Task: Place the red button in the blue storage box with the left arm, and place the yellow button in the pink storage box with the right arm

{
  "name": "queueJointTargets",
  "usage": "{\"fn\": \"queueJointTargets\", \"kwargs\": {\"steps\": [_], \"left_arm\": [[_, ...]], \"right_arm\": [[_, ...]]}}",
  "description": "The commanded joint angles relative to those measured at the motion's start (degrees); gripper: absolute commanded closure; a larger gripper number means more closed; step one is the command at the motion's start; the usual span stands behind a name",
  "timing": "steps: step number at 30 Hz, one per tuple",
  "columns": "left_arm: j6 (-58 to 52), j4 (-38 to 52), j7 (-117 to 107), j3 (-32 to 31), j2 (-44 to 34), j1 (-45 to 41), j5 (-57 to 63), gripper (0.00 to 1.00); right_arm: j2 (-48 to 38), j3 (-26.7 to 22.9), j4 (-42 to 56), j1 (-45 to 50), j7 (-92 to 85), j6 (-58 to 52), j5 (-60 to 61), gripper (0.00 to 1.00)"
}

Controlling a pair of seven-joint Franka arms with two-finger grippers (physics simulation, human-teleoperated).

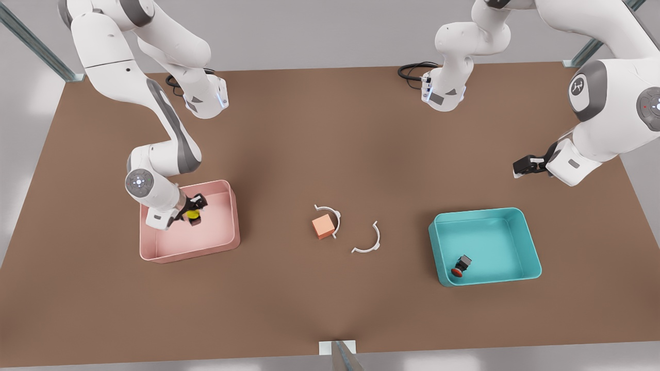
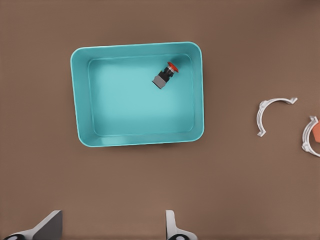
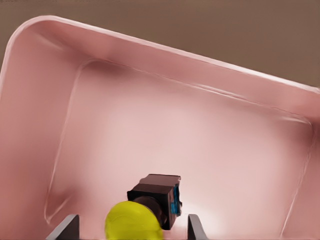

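The brown surface (image 1: 330, 129) carries a blue storage box (image 1: 526, 242) with the red button (image 1: 457, 271) lying inside on its side. Above that box, well clear, the left gripper (image 1: 522, 166) hangs with fingers spread, holding nothing. Far off, inside the pink storage box (image 1: 227, 242), the right gripper (image 1: 195, 212) has its fingers spread either side of the yellow button (image 1: 193, 215); whether they grip it, I cannot tell.

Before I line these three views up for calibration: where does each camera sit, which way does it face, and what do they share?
Front view: high, looking down across the brown table; both white arms show, right gripper in the pink storage box, left gripper raised beyond the blue storage box.
Left wrist view: straight down on the blue storage box with the red button lying inside; own fingertips apart.
Right wrist view: low inside the pink storage box; fingers flank the yellow button.
Shared: front and left wrist views both show the orange cube and white clips.
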Motion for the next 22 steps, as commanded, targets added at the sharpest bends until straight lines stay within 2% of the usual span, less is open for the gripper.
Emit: {"fn": "queueJointTargets", "kwargs": {"steps": [1, 7, 10, 11, 14, 15, 17, 18, 22], "left_arm": [[0.02, 0.03, 0.69, 0.00, -0.06, -0.08, 0.03, 0.00], [0.02, 0.30, 0.96, -0.09, -0.06, -0.17, 0.12, 0.00], [0.11, 0.30, 0.96, -0.09, -0.06, -0.52, 0.12, 0.00], [0.20, 0.30, 0.96, -0.09, -0.06, -0.52, 0.12, 0.00], [0.20, 0.74, 0.95, -0.09, -0.06, -0.61, 0.30, 0.00], [0.29, 0.91, 0.96, -0.18, -0.06, -0.61, 0.38, 0.00], [0.37, 1.26, 0.96, -0.18, -0.06, -0.61, 0.38, 0.00], [0.55, 1.26, 0.96, -0.27, -0.06, -0.70, 0.38, 0.00], [0.64, 1.62, 0.96, -0.27, 0.11, -0.61, 0.38, 0.00]], "right_arm": [[-0.43, 0.15, 0.87, 0.11, 9.53, 0.11, 0.87, 0.00], [-1.66, 3.22, 15.99, 0.64, 9.97, -17.11, 0.78, 0.00], [-7.11, 2.17, 20.56, 1.17, 9.80, -22.82, 1.05, 0.00], [-7.38, 0.15, 22.84, 2.48, 9.80, -24.58, 1.14, 0.00], [-8.52, -18.65, 30.58, 17.86, 14.89, -35.39, 9.40, 0.00], [-9.66, -20.59, 32.78, 19.89, 18.05, -39.78, 10.10, 0.00], [-12.21, -29.99, 36.03, 28.32, 18.85, -45.23, 10.10, 0.00], [-13.61, -32.28, 36.12, 30.44, 18.59, -45.68, 9.84, 0.00], [-14.06, -31.67, 36.03, 30.00, 18.94, -47.88, 9.93, 0.00]]}}
